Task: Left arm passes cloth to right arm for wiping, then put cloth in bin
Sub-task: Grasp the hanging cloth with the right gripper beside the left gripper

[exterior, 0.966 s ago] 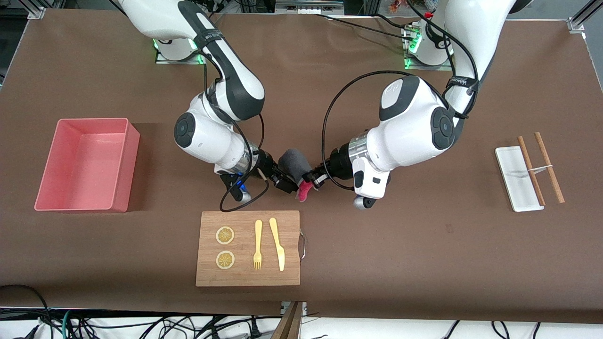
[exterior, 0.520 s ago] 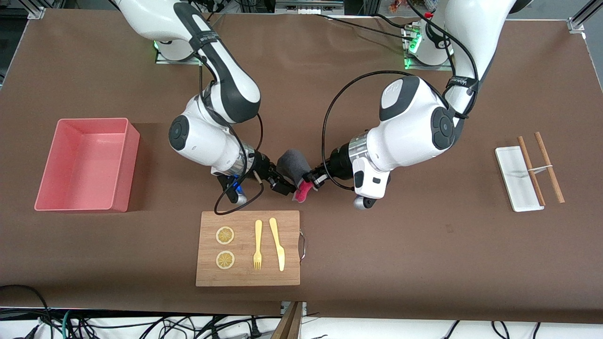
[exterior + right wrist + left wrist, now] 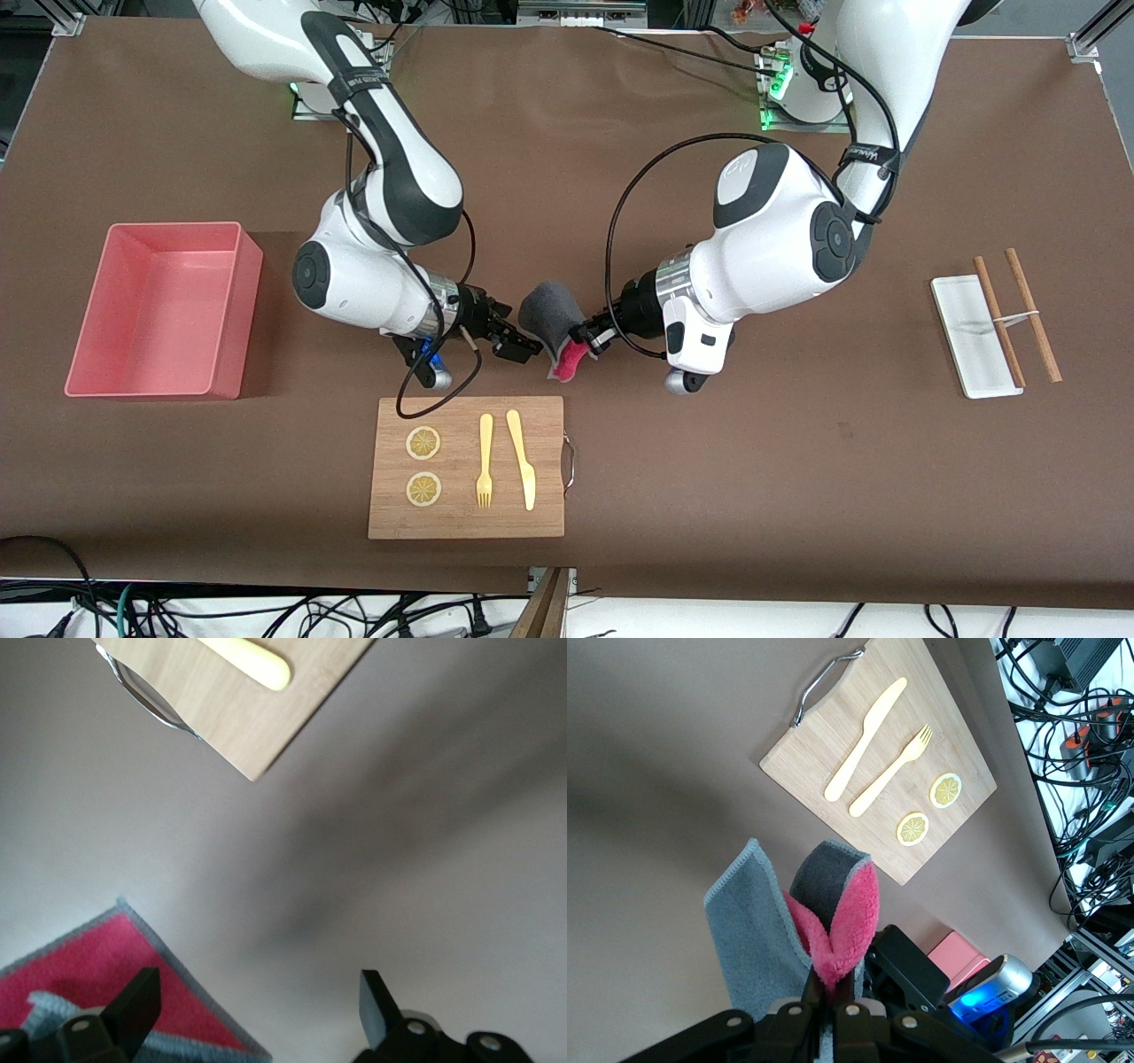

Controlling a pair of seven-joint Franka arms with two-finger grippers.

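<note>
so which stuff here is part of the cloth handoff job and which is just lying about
In the job:
- cloth, held by left gripper
- right gripper, open beside it
- bin

Lying about:
- wooden board with fork, knife, lemon slices
- white tray
- chopsticks

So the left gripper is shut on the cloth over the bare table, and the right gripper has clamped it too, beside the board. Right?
Not quite. The left gripper is shut on the cloth over the bare table, but the right gripper has not clamped it: the right wrist view shows its jaws wide apart with nothing between them, the cloth off to one side. The board does lie close by.
</note>
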